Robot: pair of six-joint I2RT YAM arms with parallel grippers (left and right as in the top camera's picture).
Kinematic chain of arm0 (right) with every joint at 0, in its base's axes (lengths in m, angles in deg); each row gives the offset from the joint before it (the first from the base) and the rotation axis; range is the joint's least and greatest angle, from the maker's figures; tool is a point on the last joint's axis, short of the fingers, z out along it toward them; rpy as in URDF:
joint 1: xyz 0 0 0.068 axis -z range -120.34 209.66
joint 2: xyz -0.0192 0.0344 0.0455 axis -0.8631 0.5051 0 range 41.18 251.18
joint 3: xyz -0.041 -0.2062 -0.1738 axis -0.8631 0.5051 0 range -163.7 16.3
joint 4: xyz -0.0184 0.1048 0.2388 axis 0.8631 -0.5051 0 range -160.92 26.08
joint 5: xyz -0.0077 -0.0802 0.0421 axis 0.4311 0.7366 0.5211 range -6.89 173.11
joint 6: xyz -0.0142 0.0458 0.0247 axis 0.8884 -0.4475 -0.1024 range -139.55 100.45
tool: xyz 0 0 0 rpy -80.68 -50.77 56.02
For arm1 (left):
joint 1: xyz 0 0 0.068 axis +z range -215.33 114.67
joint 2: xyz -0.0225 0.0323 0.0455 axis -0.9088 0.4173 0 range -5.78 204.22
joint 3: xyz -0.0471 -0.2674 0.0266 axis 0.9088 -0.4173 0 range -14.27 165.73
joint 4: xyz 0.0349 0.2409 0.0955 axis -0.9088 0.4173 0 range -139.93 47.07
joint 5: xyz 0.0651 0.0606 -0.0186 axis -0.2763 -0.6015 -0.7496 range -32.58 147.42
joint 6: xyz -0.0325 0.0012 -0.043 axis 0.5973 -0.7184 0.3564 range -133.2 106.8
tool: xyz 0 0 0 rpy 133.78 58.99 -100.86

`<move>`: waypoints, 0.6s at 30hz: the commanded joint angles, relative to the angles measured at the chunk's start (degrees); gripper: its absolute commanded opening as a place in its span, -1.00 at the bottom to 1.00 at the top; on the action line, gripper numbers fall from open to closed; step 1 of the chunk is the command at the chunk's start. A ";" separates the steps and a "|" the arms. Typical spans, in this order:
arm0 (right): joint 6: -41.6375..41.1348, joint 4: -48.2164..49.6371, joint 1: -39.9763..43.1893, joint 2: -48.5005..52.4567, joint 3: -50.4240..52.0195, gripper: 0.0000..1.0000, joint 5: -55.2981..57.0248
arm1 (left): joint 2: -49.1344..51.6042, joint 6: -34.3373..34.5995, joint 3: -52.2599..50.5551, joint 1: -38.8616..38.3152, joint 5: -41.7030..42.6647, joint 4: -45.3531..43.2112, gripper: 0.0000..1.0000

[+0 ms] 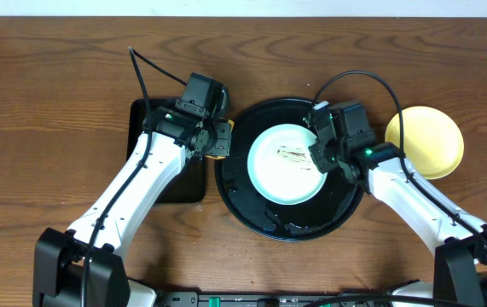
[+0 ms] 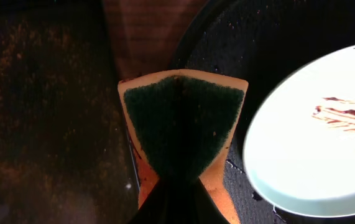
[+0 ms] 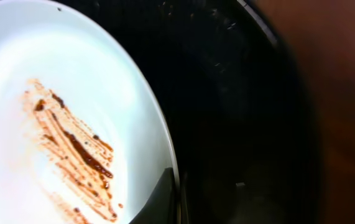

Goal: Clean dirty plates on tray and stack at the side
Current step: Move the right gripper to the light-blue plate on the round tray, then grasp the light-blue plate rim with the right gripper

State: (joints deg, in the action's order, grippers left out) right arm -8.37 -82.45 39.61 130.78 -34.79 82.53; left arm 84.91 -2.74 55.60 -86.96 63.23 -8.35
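Observation:
A pale mint-white plate (image 1: 286, 164) with brown streaks sits on the large round black tray (image 1: 252, 205). My right gripper (image 1: 321, 152) is shut on the plate's right rim; in the right wrist view a finger (image 3: 165, 199) lies on the plate (image 3: 59, 124) and the rim sits between the fingers. My left gripper (image 1: 216, 139) is shut on a yellow sponge with a green scrub face (image 2: 180, 130), held at the tray's left edge, just left of the plate (image 2: 314, 137). A pale yellow plate (image 1: 426, 141) lies on the table to the right of the tray. The light blue plate is out of view.
A smaller rectangular black tray (image 1: 179, 183) lies under my left arm, left of the round tray. Water drops show on the round tray (image 2: 227, 37). Wooden table (image 1: 47, 128) all round.

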 commanded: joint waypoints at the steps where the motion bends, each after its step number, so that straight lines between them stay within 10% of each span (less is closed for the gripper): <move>1: 12.48 0.33 0.28 -0.72 0.15 -0.98 8.83 | -0.15 -0.28 0.31 0.07 -0.48 0.07 -0.83; 18: -2.91 4.76 1.62 -1.38 0.15 -0.49 9.38 | -0.15 -0.28 0.31 0.07 -0.48 0.20 -0.84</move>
State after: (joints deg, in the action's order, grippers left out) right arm -3.19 -77.22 40.85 130.78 -34.77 91.16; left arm 84.91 -2.74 55.60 -86.96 63.23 -8.28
